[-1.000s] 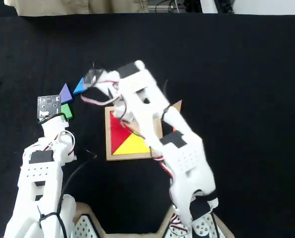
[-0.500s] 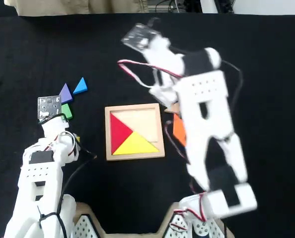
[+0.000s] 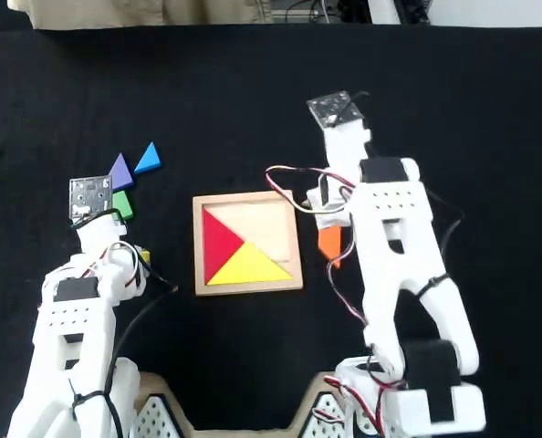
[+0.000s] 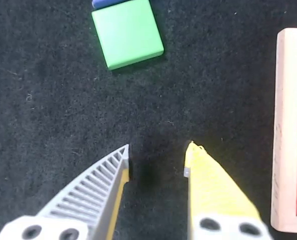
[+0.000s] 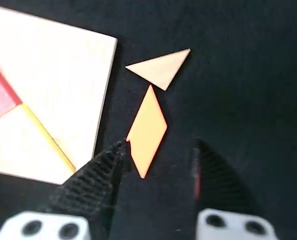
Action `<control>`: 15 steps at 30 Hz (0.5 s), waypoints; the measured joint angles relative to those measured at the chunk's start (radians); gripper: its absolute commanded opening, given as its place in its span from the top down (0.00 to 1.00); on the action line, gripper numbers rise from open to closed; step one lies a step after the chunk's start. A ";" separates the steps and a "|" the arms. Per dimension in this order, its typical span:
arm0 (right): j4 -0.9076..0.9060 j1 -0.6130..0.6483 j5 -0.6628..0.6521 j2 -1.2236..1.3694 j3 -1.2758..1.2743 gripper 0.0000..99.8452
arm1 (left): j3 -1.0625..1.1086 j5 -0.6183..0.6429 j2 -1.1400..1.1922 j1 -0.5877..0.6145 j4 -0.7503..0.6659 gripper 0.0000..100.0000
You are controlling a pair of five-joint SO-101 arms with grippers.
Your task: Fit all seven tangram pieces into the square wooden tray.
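Right arm (image 3: 385, 210) swung back, jaws parted just behind orange parallelogram (image 5: 147, 131).

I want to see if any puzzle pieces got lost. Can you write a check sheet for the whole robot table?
Surface: black cloth, nothing spilled.
Job's things: wooden tray holds red triangle and yellow triangle; orange parallelogram and tan triangle lie outside on the right arm side; blue triangle, purple triangle and green square lie on the left arm side. All seven seen.
Clutter: nothing seen.
Grippers: left gripper open, over bare cloth near the green square; right gripper open, beside the orange parallelogram's tip.
Cables: red-and-white wires loop off the right arm; black cable beside the left arm.
Surroundings: beige fabric past the table's far edge.
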State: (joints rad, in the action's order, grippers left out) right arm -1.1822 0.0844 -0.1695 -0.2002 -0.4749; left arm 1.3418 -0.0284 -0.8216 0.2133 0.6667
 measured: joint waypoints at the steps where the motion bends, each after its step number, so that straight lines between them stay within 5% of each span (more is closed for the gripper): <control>1: 0.008 0.000 0.031 0.017 -0.003 0.77 | 0.000 0.000 0.000 0.000 0.000 0.81; 8: 0.057 -0.008 0.261 0.196 -0.006 0.77 | 0.000 0.000 0.000 0.000 0.000 0.81; 15: 0.100 -0.002 0.304 0.382 0.026 0.77 | 0.000 0.000 0.000 0.000 0.000 0.81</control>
State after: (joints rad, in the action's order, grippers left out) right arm -1.0825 0.0829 0.1343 0.1818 -0.4488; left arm 1.3418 -0.0284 -0.8216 0.2133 0.6667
